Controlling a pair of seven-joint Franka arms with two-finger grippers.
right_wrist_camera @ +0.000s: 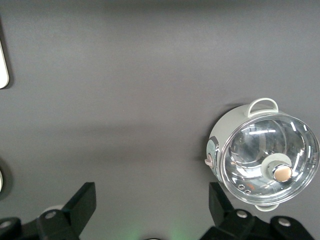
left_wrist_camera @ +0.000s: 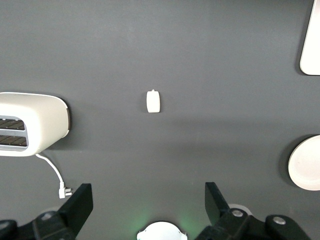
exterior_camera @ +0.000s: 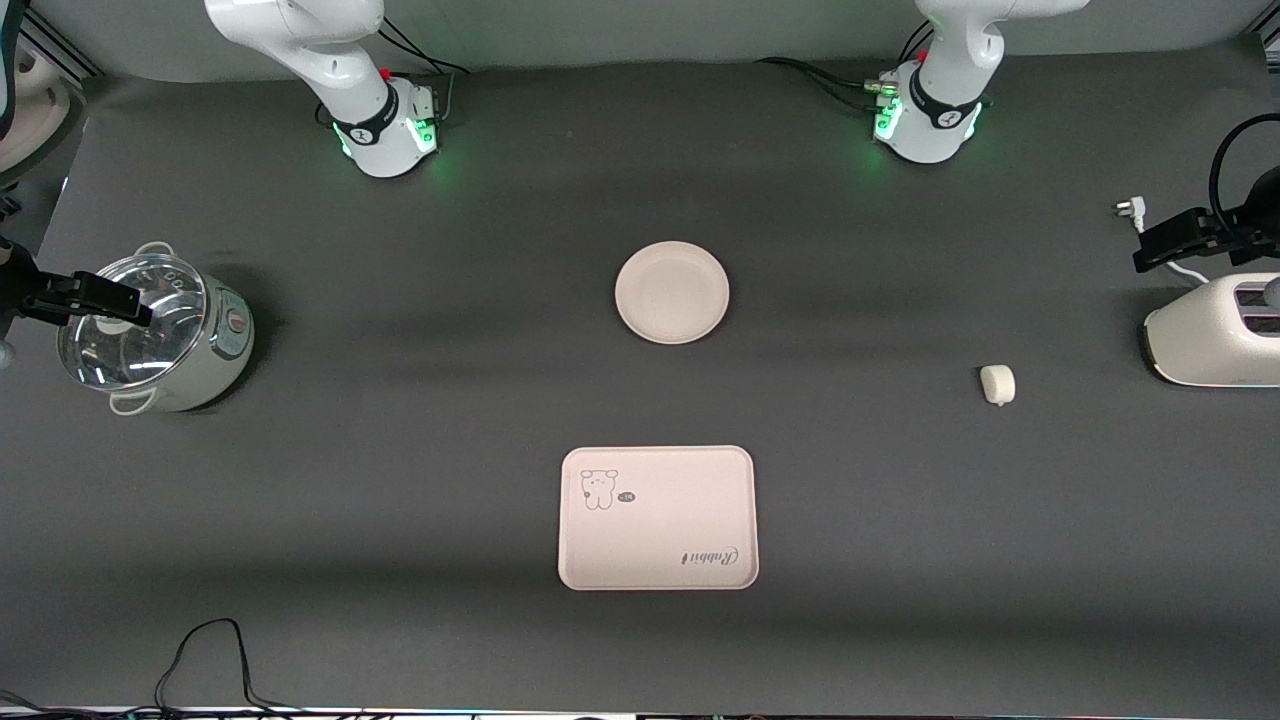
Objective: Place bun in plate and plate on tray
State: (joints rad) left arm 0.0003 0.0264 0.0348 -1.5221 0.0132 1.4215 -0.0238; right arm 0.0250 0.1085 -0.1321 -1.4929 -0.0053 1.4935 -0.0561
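The left gripper (left_wrist_camera: 146,210) hangs in the air with its two black fingers (left_wrist_camera: 80,202) spread wide apart and nothing between them. It hovers over bare dark table (exterior_camera: 400,500) toward the left arm's end, close to the left arm's base. In the left wrist view, the bun (left_wrist_camera: 153,101) lies in line with the gap between the fingers, well apart from them.

The right gripper (right_wrist_camera: 150,210) is likewise raised, fingers (right_wrist_camera: 82,202) wide apart and empty, over bare table near the right arm's base. Both arms wait.

Take the round cream plate (exterior_camera: 672,292) as the landmark; it sits empty in the middle of the table. The bun (exterior_camera: 997,384), small and white, rests on the table well apart from the plate, toward the left arm's end and a little nearer the front camera. The tray (exterior_camera: 657,517), cream-pink with a cartoon animal and cursive lettering, lies flat nearer the front camera than the plate, apart from it, with nothing on it.

A white toaster (exterior_camera: 1215,330) stands at the left arm's end of the table, farther from the plate than the bun. A small cooker pot (exterior_camera: 155,340) with a glass lid stands well away from the plate at the right arm's end.
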